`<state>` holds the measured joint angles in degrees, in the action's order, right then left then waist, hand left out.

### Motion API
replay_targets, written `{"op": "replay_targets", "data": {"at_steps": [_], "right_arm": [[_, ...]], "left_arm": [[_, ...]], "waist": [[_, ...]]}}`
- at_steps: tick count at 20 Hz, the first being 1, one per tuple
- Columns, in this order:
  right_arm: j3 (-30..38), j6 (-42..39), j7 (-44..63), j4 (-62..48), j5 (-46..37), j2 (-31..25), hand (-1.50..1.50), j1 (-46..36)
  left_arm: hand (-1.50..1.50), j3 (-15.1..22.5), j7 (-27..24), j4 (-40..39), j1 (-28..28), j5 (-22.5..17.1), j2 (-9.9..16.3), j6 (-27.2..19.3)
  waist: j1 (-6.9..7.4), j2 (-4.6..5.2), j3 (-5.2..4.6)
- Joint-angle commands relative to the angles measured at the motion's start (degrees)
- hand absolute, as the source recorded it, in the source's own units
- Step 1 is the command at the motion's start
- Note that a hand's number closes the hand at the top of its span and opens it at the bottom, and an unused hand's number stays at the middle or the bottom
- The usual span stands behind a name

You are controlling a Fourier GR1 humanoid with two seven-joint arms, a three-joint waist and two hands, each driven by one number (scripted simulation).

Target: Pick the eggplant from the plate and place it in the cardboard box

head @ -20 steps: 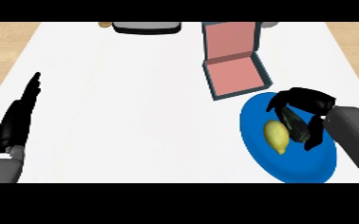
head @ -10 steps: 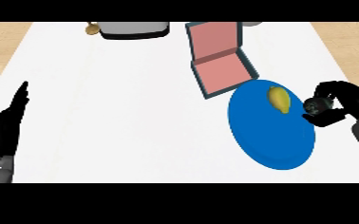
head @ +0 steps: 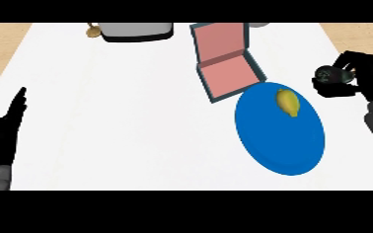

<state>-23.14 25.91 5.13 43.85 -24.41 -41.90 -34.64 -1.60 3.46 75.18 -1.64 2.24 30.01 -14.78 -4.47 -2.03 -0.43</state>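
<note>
The blue plate lies at the right of the white counter, with a yellow, lemon-like fruit on its far part. My right hand is beyond the plate's right rim, fingers curled round a small dark rounded thing that seems to be the eggplant, mostly in view. The cardboard box stands open just left of the plate's far edge, showing a pink inside and a raised lid. My left hand rests at the left edge, fingers straight up.
At the counter's back edge stand a grey pot-like container and, left of it, a small tan object. Another grey item peeks in behind the box lid. Wooden floor shows past both far corners.
My right hand has left the plate, moving right and away with the dark thing in its curled fingers. The yellow fruit stays on the plate. The left hand has not moved.
</note>
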Motion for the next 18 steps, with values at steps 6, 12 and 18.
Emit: {"op": "replay_targets", "data": {"at_steps": [6,12,18], "right_arm": [[-3.8,-2.6,19.6,31.9,-3.8,-0.7,1.50,2.5],[1.5,-10.2,32.3,38.6,-2.2,1.3,1.50,-5.7],[2.3,-6.4,33.9,27.2,-6.7,13.7,1.50,-11.6]], "left_arm": [[0.00,-0.6,0.5,0.5,-1.4,-0.4,0.1,1.4],[0.00,2.1,0.6,1.6,-2.6,2.4,-2.8,0.5],[0.00,1.5,2.6,1.3,-5.7,2.3,-3.0,2.6]], "waist": [[1.10,0.76,0.18],[4.25,1.84,0.36],[5.60,2.23,0.44]]}}
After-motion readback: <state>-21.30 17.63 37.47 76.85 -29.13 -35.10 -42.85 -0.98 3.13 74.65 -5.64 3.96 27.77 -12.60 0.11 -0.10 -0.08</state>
